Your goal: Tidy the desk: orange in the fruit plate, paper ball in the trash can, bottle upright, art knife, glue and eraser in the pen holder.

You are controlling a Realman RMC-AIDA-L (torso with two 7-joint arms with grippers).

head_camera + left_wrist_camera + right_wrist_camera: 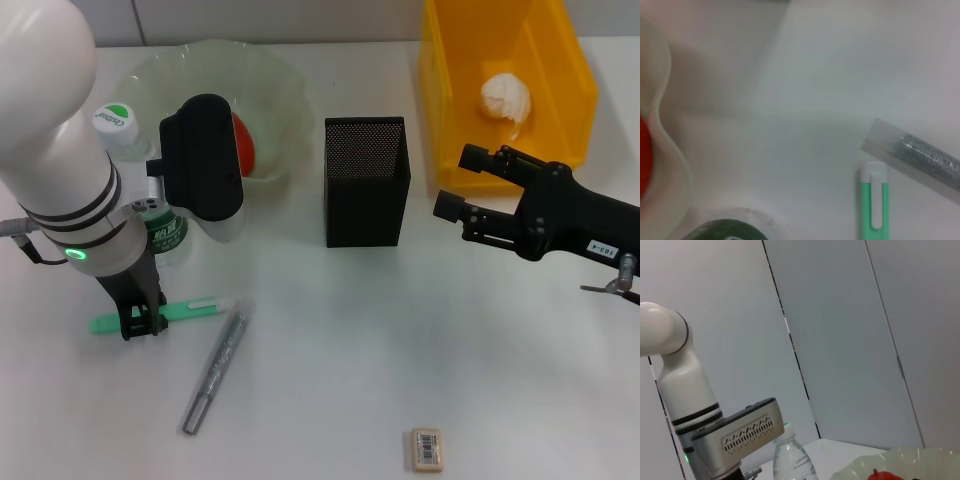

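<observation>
Two arms reach over the white desk. The largest thing on it is the yellow trash can at one o'clock, with the paper ball lying inside. Next comes the pale-green fruit plate at eleven o'clock, the orange resting in it, partly hidden behind the left arm. The black mesh pen holder stands upright near the centre, between plate and can. The bottle stands upright at ten o'clock, just beside the plate, its cap showing above the arm.

The left hand is down at the desk at eight o'clock, its fingers straddling the green art knife, touching or nearly so; whether it is clenched on the knife I cannot tell. Just beside the knife, toward six o'clock, lies the silvery glue stick, tilted. The right hand hovers at three o'clock beside the trash can, fingers spread apart, holding nothing. The smallest item, the eraser, lies alone at five o'clock near the desk's front edge.
</observation>
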